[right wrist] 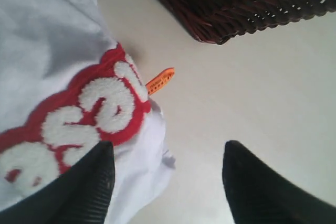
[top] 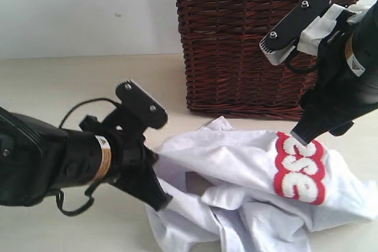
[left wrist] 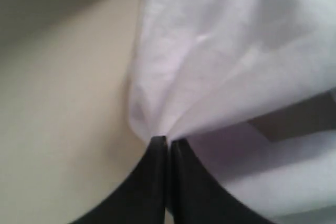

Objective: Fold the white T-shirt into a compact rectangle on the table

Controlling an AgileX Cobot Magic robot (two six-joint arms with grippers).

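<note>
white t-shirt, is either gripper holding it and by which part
The left gripper is shut on the white T-shirt, pinching a bunched fold at its edge. The right gripper is open by the red lettering, holding nothing.

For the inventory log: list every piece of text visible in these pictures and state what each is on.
"ese": fuzzy letters outlined in red on the white T-shirt; more may be hidden.
Orange tag at the shirt's edge: print too small to read.
Sticker on the left arm: blurred, unreadable.
Sticker on the right arm: blurred, unreadable.
</note>
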